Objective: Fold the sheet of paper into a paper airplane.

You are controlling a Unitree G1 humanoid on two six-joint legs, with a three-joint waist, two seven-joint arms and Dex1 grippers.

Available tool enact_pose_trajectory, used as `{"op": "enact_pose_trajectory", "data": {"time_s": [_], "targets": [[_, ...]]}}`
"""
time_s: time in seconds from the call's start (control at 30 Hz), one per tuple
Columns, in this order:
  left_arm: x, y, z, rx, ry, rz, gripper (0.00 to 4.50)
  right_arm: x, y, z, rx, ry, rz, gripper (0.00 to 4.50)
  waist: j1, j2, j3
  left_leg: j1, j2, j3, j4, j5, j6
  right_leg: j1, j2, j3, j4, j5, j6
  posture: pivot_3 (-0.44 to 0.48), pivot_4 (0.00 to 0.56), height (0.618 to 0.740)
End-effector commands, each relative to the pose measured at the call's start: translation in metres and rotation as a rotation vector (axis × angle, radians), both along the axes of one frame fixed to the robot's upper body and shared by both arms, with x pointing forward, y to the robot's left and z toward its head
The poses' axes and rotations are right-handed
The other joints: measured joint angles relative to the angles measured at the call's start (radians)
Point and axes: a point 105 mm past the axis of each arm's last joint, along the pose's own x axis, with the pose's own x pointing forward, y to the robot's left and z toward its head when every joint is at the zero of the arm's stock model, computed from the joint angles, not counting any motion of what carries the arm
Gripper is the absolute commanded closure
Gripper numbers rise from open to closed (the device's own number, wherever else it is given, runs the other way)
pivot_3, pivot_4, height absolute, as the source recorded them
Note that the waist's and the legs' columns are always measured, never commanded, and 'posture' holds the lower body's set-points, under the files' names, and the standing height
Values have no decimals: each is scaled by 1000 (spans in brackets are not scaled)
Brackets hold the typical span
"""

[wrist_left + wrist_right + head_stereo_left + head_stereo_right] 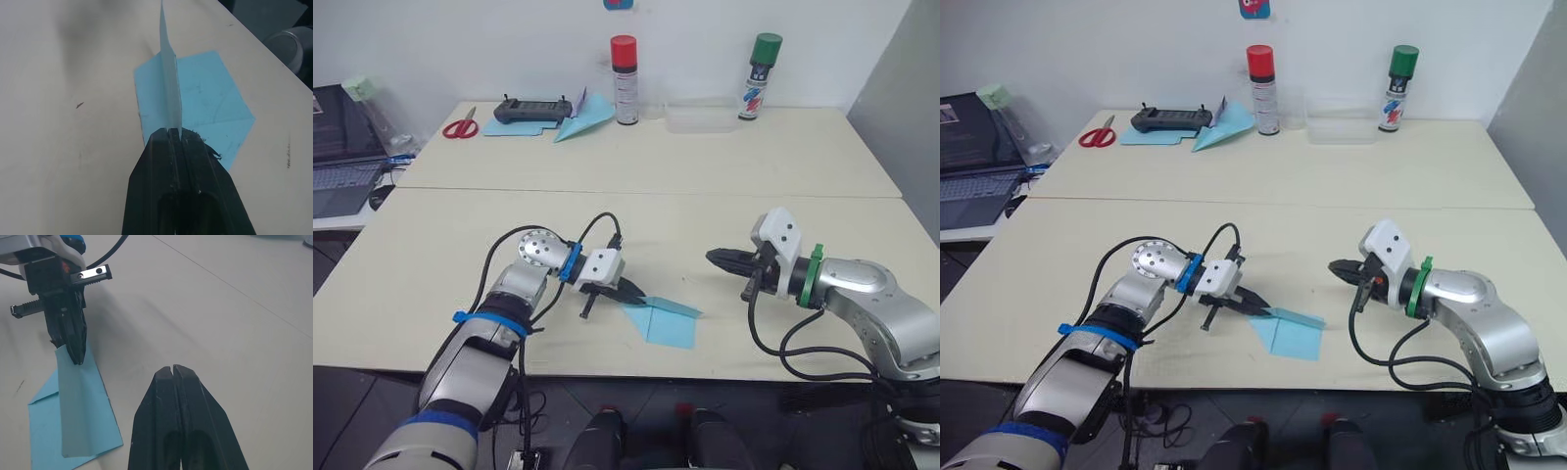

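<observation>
Cream-coloured and wide, the surface (pixel 724 211) held everything. The left gripper (pixel 628 291) had its jaws pinched on the raised middle fold of the sheet of paper (pixel 666 323), which lay near the front edge of the surface, partly folded, with one flap standing up. The right gripper (pixel 719 258) hung some way above the surface, well apart from the sheet, with its jaws pressed together on nothing. That blue paper looked very light, thin and floppy. It could tear or crumple easily, so I think the stiffer creased fold was the best place to hold it.
</observation>
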Motion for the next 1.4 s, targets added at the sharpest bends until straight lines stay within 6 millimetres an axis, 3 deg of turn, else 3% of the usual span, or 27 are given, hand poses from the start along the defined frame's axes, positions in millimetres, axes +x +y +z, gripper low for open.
{"op": "enact_pose_trajectory", "data": {"time_s": [0.03, 0.17, 0.3, 0.43, 0.53, 0.63, 0.73, 0.83, 1.0, 1.13, 1.4], "targets": [[1, -1, 9, -20, -44, 27, 3729, -4, 6, 11, -4, -56, 34, 4500, 0, 0, 0, 0, 0, 0, 0, 0, 0, 0, 0, 0, 0, 0, 0, 0, 150, 740], [0, 1, 15, -41, -43, 70, 2519, -4, 8, 7, -16, -50, 48, 4500, 0, 0, 0, 0, 0, -1, 0, 0, 0, 0, 0, 0, 0, 0, 0, 0, 150, 740], [1, 7, 34, -81, -44, 118, 1356, -4, 6, 4, -24, -46, 52, 4500, -1, 0, 0, 0, 0, -1, 0, 0, 0, 0, 0, 0, 0, 0, 0, 0, 150, 740], [-3, 26, 51, -71, 7, 164, 185, -8, 3, -5, -65, -27, 66, 4500, -1, 0, 0, 0, 0, -2, 0, 0, 0, 0, 0, 0, 0, 0, 0, 0, 150, 740], [-4, 40, 63, -69, 57, 217, 185, -12, 3, -14, -102, -20, 85, 4500, -2, 0, 0, 0, 0, -2, 0, 0, 0, 0, 0, 0, 0, 0, 0, 0, 150, 740], [8, 48, 79, -136, 68, 317, 185, -14, 4, -15, -100, -19, 95, 4500, -1, 0, 0, 0, 0, -2, 0, 0, 0, 0, 0, 0, 0, 0, 0, 0, 150, 740], [18, 51, 86, -187, 57, 380, 739, -14, 5, -14, -95, -21, 99, 4500, 1, 0, 0, 0, 0, -2, 0, 0, 0, 0, 0, 0, 0, 0, 0, 0, 150, 740], [25, 51, 81, -206, 62, 423, 1657, -13, 6, -12, -103, -35, 105, 4500, 0, 0, 0, 0, 0, -2, 0, 0, 0, 0, -1, 0, 0, 0, 0, 0, 150, 740], [38, 46, 60, -199, 9, 499, 3264, -19, 7, -18, -178, -60, 152, 4500, 1, 0, 0, 0, 0, -2, 0, 0, 0, 0, -1, 0, 0, 0, 0, 0, 150, 740], [26, 35, 46, -223, 55, 471, 4395, -25, 14, -16, -179, -83, 186, 4500, 0, 0, 0, 0, 0, -2, 0, 0, 0, 0, -1, 1, 0, 0, 0, 0, 150, 740], [21, 31, 31, -200, 53, 470, 4452, -23, 18, -17, -171, -105, 175, 4500, 3, 0, 0, 0, 0, -3, 0, 0, 0, 1, -1, 1, 0, 0, 0, 0, 150, 740]]}}
